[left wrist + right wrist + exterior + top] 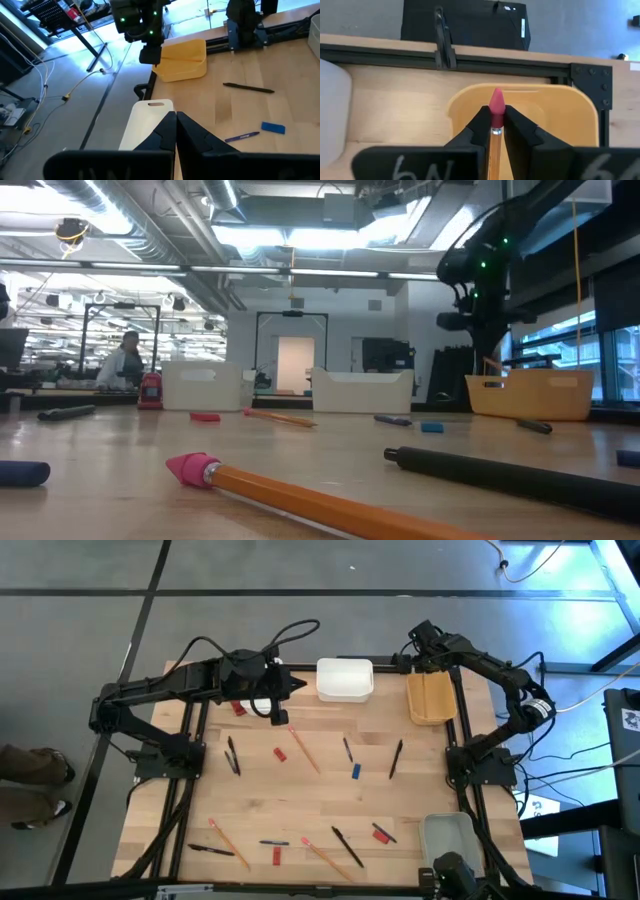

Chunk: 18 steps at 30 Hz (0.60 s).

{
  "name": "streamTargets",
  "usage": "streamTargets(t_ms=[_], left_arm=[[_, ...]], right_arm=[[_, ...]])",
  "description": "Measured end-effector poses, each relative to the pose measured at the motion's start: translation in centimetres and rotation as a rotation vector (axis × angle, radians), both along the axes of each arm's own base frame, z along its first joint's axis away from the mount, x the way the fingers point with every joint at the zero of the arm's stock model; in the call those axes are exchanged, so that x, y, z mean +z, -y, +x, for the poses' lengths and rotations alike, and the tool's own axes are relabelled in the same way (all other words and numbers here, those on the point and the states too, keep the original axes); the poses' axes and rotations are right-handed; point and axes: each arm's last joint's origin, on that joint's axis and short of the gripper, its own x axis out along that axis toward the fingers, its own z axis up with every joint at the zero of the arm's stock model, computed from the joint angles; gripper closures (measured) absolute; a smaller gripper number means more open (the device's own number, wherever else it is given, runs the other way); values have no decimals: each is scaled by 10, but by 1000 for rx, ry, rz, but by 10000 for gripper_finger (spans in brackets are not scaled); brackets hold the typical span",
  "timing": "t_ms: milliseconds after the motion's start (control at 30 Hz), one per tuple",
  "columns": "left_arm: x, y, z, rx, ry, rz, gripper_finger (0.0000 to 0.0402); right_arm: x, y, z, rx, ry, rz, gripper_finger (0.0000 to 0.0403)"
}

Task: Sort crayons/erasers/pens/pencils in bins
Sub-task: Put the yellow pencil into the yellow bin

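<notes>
Right gripper [493, 131] pinches pencil [495, 125], pink end up, right above yellow bin [555, 112]. Left gripper [176, 131] squeezed shut, empty, over narrow white bin [145, 120] on counter [280, 65].

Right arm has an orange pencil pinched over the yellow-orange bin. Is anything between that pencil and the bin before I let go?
Nothing visible blocks it. The right gripper holds the orange wooden pencil with the pink eraser end directly over the yellow-orange plastic bin, whose visible interior looks bare. The part below the fingers is hidden.
</notes>
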Motion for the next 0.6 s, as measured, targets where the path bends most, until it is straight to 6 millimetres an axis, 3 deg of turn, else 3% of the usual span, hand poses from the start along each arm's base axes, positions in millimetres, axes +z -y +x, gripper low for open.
streamTargets(t_ms=[200, 600], left_arm=[[0, 0, 0, 0, 1, 0, 401], [0, 0, 0, 0, 0, 0, 401]], right_arm=[[-12, -4, -3, 1, -16, 25, 360], [-13, -2, -5, -35, 19, 35, 352]])
